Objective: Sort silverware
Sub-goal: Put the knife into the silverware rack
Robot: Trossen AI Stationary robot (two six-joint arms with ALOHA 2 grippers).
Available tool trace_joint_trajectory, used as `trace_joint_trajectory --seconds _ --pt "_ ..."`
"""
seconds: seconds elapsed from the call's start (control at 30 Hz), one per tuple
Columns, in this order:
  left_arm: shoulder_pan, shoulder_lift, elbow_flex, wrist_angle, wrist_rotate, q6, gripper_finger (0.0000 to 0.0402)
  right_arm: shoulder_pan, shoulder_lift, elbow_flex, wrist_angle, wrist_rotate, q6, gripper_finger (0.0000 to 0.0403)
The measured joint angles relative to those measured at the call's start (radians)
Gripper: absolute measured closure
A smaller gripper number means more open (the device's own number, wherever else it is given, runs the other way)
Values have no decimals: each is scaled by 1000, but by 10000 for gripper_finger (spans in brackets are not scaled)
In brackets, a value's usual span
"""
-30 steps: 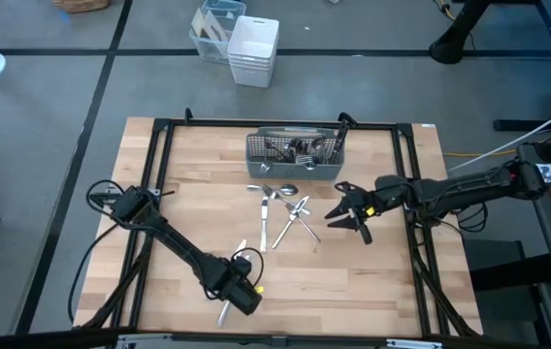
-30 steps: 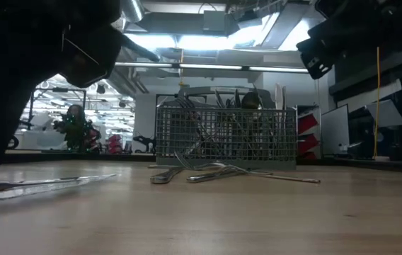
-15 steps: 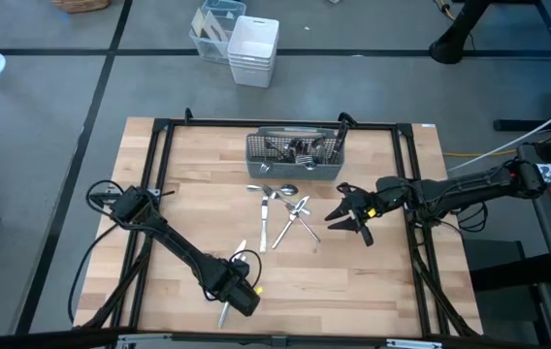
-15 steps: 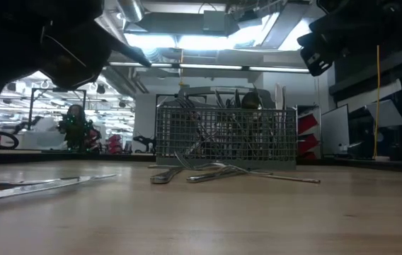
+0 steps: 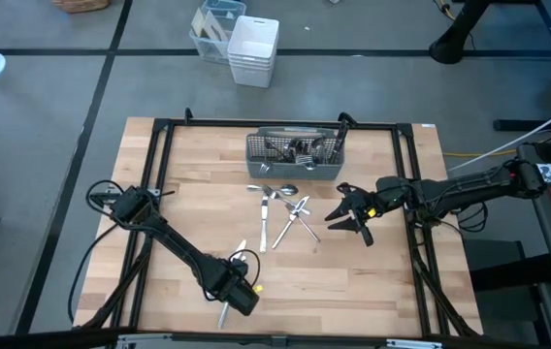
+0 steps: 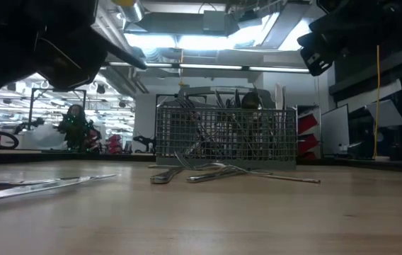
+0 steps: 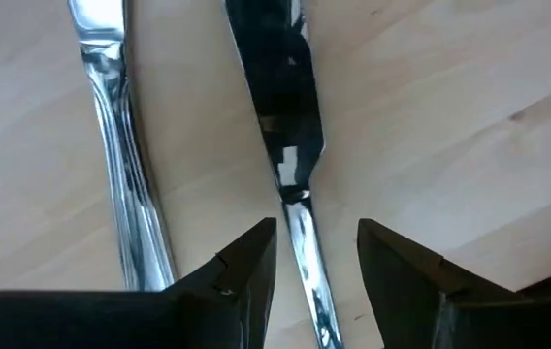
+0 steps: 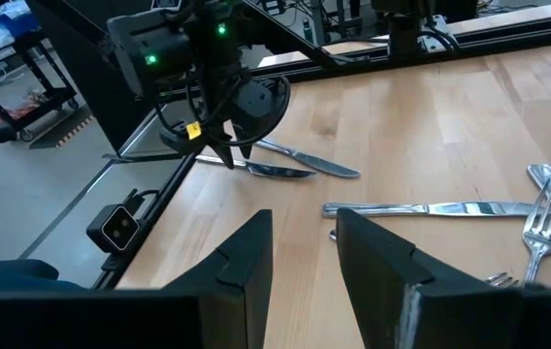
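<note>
Floor (image 5: 43,116): grey, crossed by dark seams.
Table (image 5: 353,281): pale wood, edged with a black frame (image 5: 159,145).
Bins (image 5: 253,48): white stack beside a clear one, on the floor beyond the table.
Ceiling lights (image 6: 187,42): bright panels; the hall behind is perhaps a workshop.
</note>
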Motion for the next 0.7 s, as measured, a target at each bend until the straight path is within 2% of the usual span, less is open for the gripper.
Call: trace_joint_trajectory --seconds 0.53,0.7 --pt "-20 52 6 -19 -9 -101 263 0 0 0 5 0 0 285" --pt "-15 54 4 -22 -3 -105 291 -3 0 0 -3 0 -3 285"
